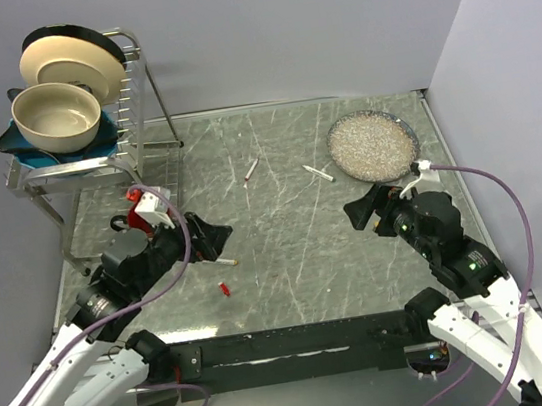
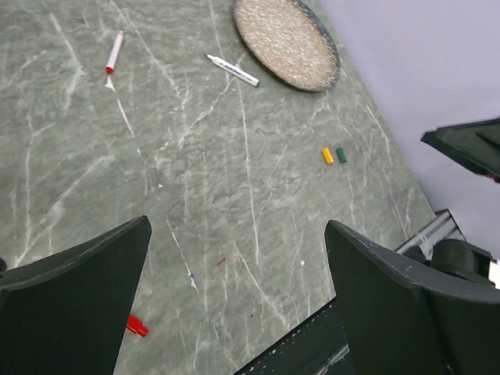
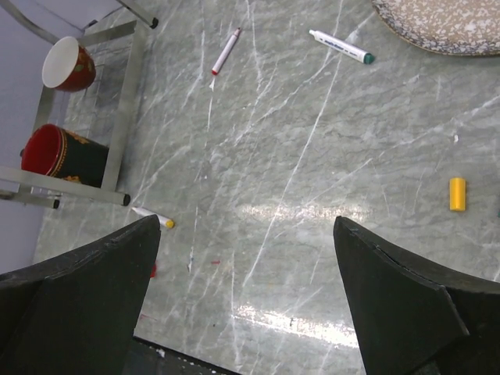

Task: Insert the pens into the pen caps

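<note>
Three white pens lie on the grey table (image 1: 299,260). A red-tipped pen (image 1: 251,169) and a green-tipped pen (image 1: 318,173) lie mid-back; both show in the left wrist view (image 2: 115,51) (image 2: 232,70) and the right wrist view (image 3: 225,51) (image 3: 341,46). A yellow-tipped pen (image 1: 227,262) (image 3: 152,216) lies by my left gripper (image 1: 211,240) (image 2: 238,297), which is open and empty. The red cap (image 1: 225,289) (image 2: 137,325) lies near the front. The yellow cap (image 2: 327,155) (image 3: 458,194) and green cap (image 2: 341,155) lie side by side near my right gripper (image 1: 358,213) (image 3: 246,297), which is open and empty.
A speckled plate (image 1: 372,145) (image 2: 286,41) sits at the back right. A metal dish rack (image 1: 140,100) with a bowl (image 1: 57,117) and plates (image 1: 69,58) stands at the back left. Red mugs (image 3: 69,64) (image 3: 55,152) sit under it.
</note>
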`<state>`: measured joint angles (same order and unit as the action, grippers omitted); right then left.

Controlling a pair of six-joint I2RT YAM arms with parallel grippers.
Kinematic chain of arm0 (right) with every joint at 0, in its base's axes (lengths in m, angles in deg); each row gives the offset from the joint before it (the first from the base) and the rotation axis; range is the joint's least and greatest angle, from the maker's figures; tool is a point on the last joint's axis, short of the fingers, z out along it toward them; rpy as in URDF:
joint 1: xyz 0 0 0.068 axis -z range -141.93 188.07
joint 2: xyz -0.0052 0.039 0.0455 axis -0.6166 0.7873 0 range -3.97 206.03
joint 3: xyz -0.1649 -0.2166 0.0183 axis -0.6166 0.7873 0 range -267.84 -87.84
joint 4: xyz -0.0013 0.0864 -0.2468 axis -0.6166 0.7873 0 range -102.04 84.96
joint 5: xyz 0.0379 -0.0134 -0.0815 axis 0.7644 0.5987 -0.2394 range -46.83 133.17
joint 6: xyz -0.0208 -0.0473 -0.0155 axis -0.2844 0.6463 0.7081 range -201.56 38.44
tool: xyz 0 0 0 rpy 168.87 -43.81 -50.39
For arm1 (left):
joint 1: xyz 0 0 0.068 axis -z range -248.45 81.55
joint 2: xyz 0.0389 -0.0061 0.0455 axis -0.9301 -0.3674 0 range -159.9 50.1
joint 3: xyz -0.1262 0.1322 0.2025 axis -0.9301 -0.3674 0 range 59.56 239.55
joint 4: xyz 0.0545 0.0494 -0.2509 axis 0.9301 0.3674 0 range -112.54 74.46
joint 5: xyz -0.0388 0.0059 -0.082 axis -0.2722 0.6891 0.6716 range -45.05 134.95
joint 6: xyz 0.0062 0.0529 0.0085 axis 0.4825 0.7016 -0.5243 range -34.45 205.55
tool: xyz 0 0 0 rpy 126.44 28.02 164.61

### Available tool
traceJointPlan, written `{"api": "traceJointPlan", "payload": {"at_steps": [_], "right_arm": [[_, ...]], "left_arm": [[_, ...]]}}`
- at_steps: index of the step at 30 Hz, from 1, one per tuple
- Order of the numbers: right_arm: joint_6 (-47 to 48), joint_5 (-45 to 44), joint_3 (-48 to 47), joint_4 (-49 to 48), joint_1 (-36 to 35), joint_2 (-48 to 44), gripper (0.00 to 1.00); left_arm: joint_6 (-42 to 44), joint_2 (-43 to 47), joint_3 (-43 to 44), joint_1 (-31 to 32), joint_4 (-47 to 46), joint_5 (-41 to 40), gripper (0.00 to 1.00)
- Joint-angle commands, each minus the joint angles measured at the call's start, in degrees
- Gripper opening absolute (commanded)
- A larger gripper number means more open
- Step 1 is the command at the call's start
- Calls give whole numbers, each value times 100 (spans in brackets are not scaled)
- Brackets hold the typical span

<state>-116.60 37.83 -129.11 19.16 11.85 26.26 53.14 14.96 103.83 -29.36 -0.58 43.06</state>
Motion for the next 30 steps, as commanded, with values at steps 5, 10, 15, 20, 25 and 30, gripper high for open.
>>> {"api": "traceJointPlan", "payload": {"at_steps": [5, 10, 15, 20, 25, 30], "right_arm": [[77, -195, -372, 123, 20, 26, 100], [182, 76, -65, -69, 20, -220, 100], [349, 517, 225, -281, 20, -501, 98], [411, 543, 181, -106, 29, -606, 98], [359, 613, 216, -132, 20, -782, 98], [314, 543, 182, -35, 20, -906, 98]], "left_arm": [[-1732, -239, 230, -7, 562, -1383, 97], [-2858, -993, 661, 19, 1644, -1577, 90], [-4217, -1373, 548, 204, 2032, -1797, 80], [-5257, -1847, 205, 274, 2014, -1744, 77], [-5891, -2689, 477, 283, 2417, -2052, 77], [-6076, -3560, 968, 283, 2769, -2140, 74]]}}
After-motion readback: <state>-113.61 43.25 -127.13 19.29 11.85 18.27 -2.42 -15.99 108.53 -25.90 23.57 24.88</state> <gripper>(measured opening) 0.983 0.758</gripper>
